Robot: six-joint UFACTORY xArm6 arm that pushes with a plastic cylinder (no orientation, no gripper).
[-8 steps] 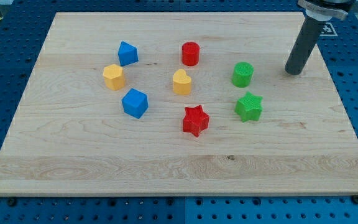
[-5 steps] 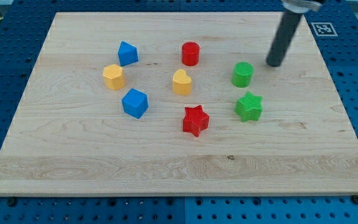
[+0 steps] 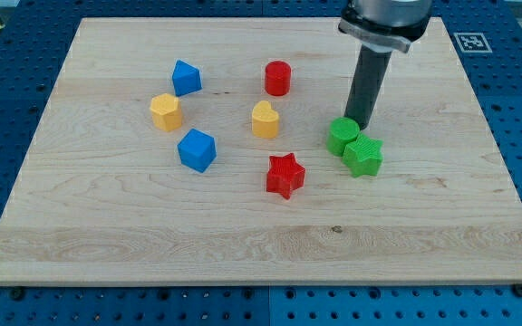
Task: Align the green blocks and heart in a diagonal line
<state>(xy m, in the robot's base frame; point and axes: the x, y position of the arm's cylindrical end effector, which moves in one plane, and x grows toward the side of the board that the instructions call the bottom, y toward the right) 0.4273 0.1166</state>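
My tip [image 3: 359, 123] touches the top-right side of the green cylinder [image 3: 341, 137]. The green cylinder sits against the upper left of the green star [image 3: 363, 156], right of the board's middle. The yellow heart [image 3: 264, 119] lies to their left, near the board's centre, apart from them.
A red cylinder [image 3: 278, 78] is above the heart and a red star [image 3: 285, 175] below it. A blue block [image 3: 185, 78], a yellow hexagon [image 3: 165, 111] and a blue cube [image 3: 197, 149] sit at the left. The wooden board [image 3: 107, 226] lies on a blue pegboard.
My tip moved left and down from the board's upper right. It pushed the green cylinder down and left until it touched the green star. The other blocks stayed put.
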